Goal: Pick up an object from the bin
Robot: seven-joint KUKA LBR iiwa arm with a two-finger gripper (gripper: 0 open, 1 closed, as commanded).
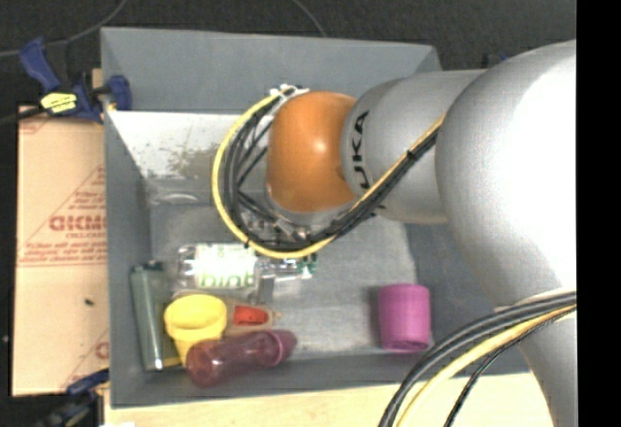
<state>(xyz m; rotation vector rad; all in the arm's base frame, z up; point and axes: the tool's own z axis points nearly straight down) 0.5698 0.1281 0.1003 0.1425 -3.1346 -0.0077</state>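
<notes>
My gripper [283, 266] pokes out from under the arm's wrist, low in the middle of the bin. It sits right at the right end of a clear plastic bottle with green lettering [215, 269], which lies on its side. Just below the gripper lies a small red piece [250, 315]. A yellow cup [194, 316] rests to the left of that piece. Whether anything is held is hidden by the wrist.
A dark pink translucent bottle [238, 355] lies along the front wall. A grey-green tube [147, 318] lies along the left wall. A magenta cylinder [403, 316] stands at the front right. The arm and its orange cover hide the bin's centre and right.
</notes>
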